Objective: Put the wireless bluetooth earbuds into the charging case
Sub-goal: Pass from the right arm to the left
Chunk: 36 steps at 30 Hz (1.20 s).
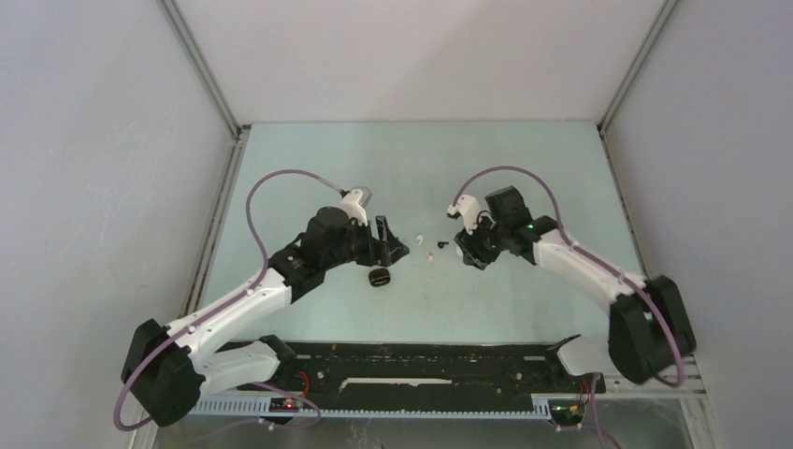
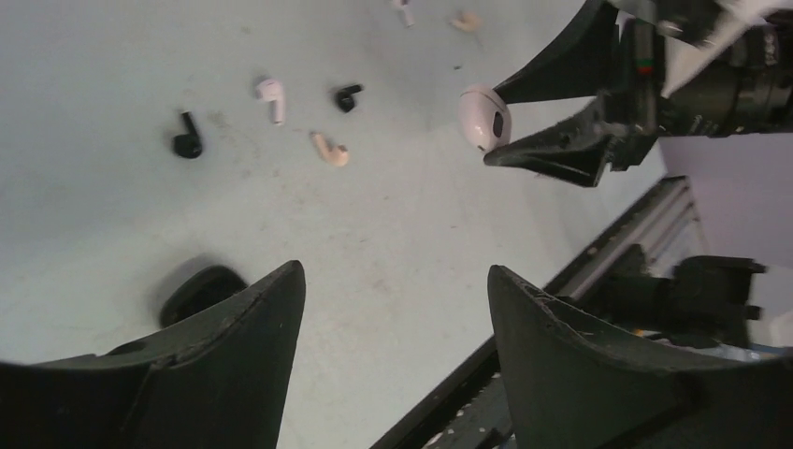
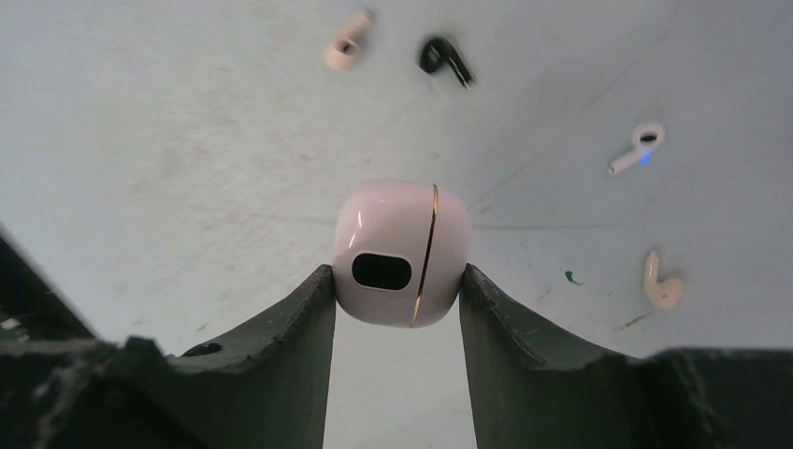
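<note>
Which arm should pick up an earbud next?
Left. The left gripper is open and empty, with loose earbuds on the table ahead of it. The right gripper is closed around the pale case, so it's occupied.

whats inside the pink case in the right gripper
Nothing inside shows: the case is shut, its gold seam closed, so its inside is hidden. Six earbuds lie loose on the table: two beige, two black, two white.
</note>
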Available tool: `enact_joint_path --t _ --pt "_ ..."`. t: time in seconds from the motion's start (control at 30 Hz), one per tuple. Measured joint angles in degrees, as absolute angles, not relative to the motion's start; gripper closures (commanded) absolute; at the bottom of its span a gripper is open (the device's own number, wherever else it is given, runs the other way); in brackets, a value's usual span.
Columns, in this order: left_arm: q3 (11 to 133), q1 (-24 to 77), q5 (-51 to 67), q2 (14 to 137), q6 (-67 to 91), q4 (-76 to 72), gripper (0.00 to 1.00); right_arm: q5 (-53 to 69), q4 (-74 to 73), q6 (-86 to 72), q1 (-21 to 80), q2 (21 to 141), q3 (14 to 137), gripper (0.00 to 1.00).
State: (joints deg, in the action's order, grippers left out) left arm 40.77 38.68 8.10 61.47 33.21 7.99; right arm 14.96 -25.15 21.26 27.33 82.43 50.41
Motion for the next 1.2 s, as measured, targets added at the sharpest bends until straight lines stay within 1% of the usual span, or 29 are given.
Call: enact_joint_path --t 0.07,0.17,0.3,0.43,0.73,1.0,1.07,1.2 --pt "40.42 38.76 10.57 61.47 34.59 5.5 0.27 19.64 -25.32 22.72 26.96 76.58 48.99 0.66" --pt "40.16 38.83 15.53 62.26 36.67 1.65 0.36 26.15 -25.89 24.71 26.76 70.54 48.47 0.66" --pt "40.12 39.24 21.67 65.21 40.47 -3.9 0.39 32.69 -26.87 27.11 26.94 68.45 48.47 0.66" --pt "40.1 40.38 27.4 69.71 44.49 -9.19 0.42 36.36 -28.6 28.95 27.46 68.25 48.01 0.66" --pt "41.19 42.89 34.98 78.72 51.11 -14.33 0.54 41.3 -31.46 31.73 28.42 65.43 47.51 0.66" --pt "43.29 44.23 38.83 84.01 55.72 -19.25 0.63 41.82 -32.84 32.73 28.69 65.23 47.51 0.66" --pt "43.7 44.25 39.51 85.06 56.6 -19.35 0.64 41.71 -33.39 32.95 28.69 65.23 47.51 0.66" --pt "44.29 44.31 40.8 86.85 58.0 -19.64 0.62 41.58 -33.82 33.06 28.71 65.21 47.51 0.66"
